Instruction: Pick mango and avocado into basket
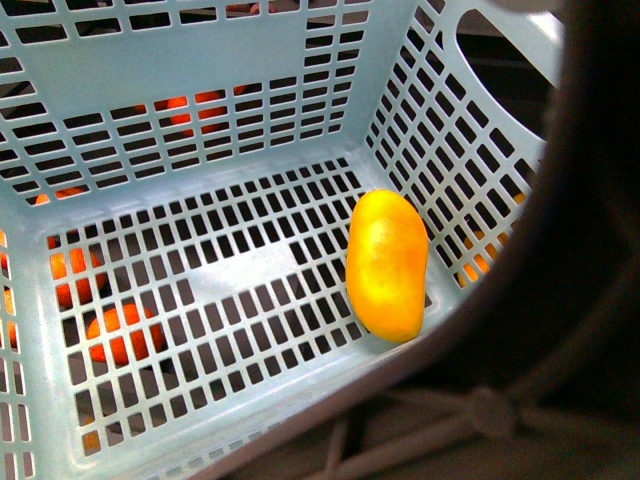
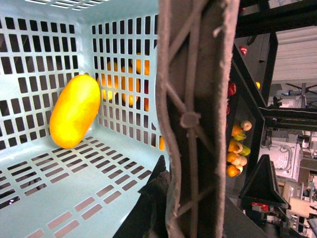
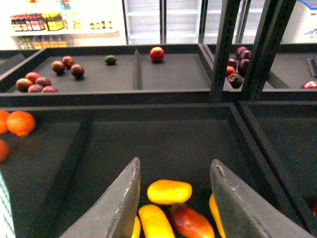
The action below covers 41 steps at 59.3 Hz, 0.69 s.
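The turquoise basket (image 1: 150, 70) fills the front view, and one yellow-orange mango (image 1: 388, 265) lies on its slotted floor against the right wall. In the left wrist view the same mango (image 2: 74, 111) leans in a corner of the basket (image 2: 59, 188). My left gripper (image 2: 210, 173) is shut on the basket's brown handle (image 2: 190, 99). My right gripper (image 3: 175, 163) is open over a dark bin holding more mangoes (image 3: 169, 192). A small dark green fruit (image 3: 110, 60) lies in a far bin; I cannot tell if it is the avocado.
Oranges (image 3: 20, 123) sit in the bin beside the mangoes, and oranges (image 1: 120, 335) show through the basket floor. Dark red fruits (image 3: 37, 82) and a red one (image 3: 157, 53) lie in far bins. Black shelf uprights (image 3: 225, 49) stand to one side.
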### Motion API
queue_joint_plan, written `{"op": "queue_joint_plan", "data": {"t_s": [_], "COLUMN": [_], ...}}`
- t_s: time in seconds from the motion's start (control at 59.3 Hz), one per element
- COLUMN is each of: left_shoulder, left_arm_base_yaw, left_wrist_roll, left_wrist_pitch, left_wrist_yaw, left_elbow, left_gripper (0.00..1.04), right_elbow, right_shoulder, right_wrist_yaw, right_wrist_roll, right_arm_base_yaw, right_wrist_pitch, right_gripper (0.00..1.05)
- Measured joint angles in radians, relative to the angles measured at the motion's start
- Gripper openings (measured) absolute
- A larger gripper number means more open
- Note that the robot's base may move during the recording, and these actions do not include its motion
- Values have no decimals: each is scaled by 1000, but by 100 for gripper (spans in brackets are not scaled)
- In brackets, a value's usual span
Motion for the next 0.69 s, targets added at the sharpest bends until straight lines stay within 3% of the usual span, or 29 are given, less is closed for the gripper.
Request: {"op": "queue_joint_plan", "data": {"t_s": [0.27, 0.506, 0.692], "left_shoulder": [0, 0, 0], "left_arm_base_yaw": [0, 0, 0], "left_wrist_roll": [-1, 0, 0], "left_wrist_pitch": [0, 0, 0], "left_wrist_yaw": [-1, -1, -1], "left_elbow": [0, 0, 0], "left_gripper": [7, 7, 7], "right_elbow": [-86, -138, -147], "right_shoulder": [-114, -208, -229], "right_wrist_yaw": [-53, -151, -157], "right_wrist_roll": [-13, -14, -14], "right_arm_base_yaw": [-55, -150, -163], "right_wrist_pitch": [-21, -68, -74], "right_gripper": [2, 2, 30]}}
